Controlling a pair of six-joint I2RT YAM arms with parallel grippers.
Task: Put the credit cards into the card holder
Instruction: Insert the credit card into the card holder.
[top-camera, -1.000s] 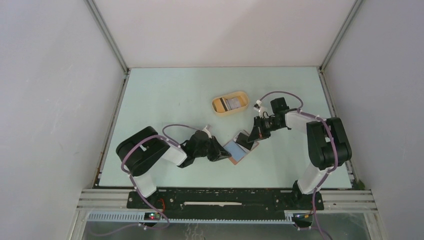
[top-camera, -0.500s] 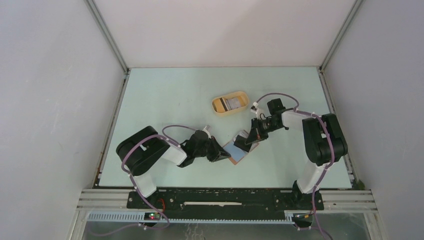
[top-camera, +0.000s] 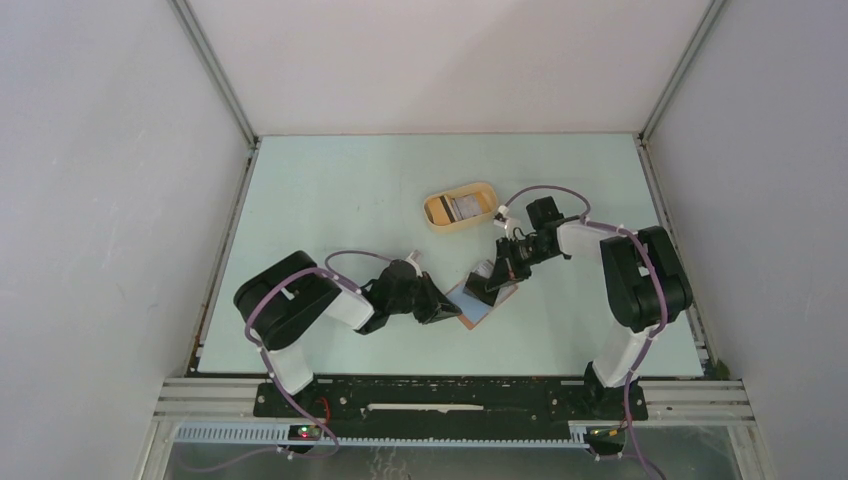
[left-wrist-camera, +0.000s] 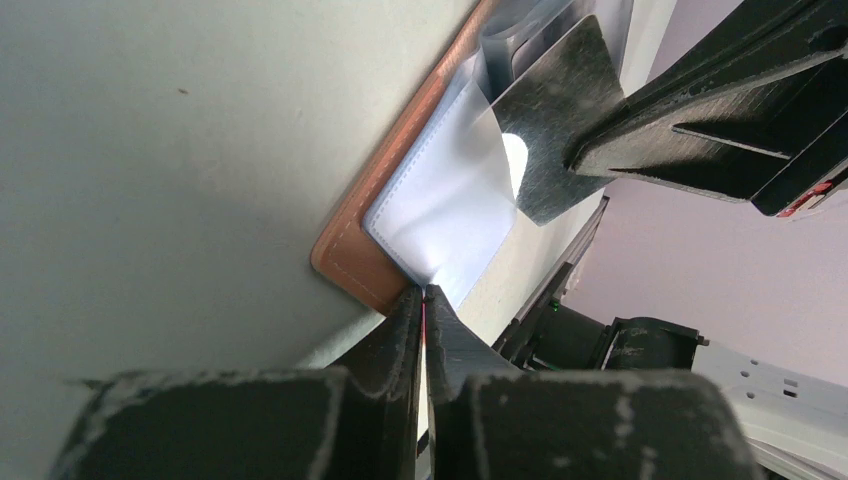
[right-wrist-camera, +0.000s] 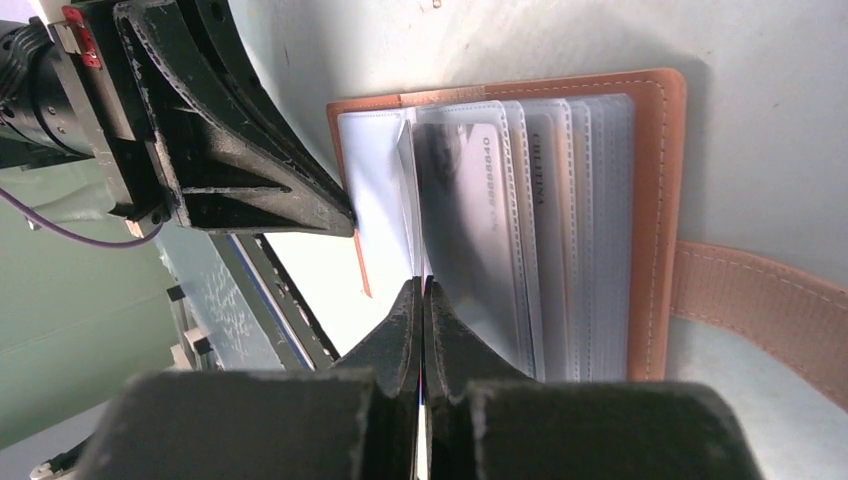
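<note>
When comparing with the overhead view of one second earlier, note the right gripper (top-camera: 487, 288) carried left and nearer, from the far-right end of the reddish-brown leather-like folding card holder (top-camera: 476, 309) to a position over it. Note the right arm (top-camera: 640, 280) swung left with it. Record the left gripper (top-camera: 454, 312) in the same place, slightly narrower. Record the card holder as unmoved, open and flat near the centre of the pale green table (top-camera: 330, 200), apart from the yellow oval tray (top-camera: 430, 215) on the far side.

Find the left arm (top-camera: 300, 305) folded low, reaching right along the table, fingers pinched almost shut on the left edge of the card holder, at the outermost of its clear plastic sleeves (left-wrist-camera: 450, 215). Find the right arm reaching left and near, wrist angled down, fingers fully closed on a thin grey credit card (left-wrist-camera: 555, 110), leading edge among the clear plastic sleeves. Treat depth of insertion as not determinable. See a second credit card (top-camera: 463, 207) lying in the yellow oval tray.
</note>
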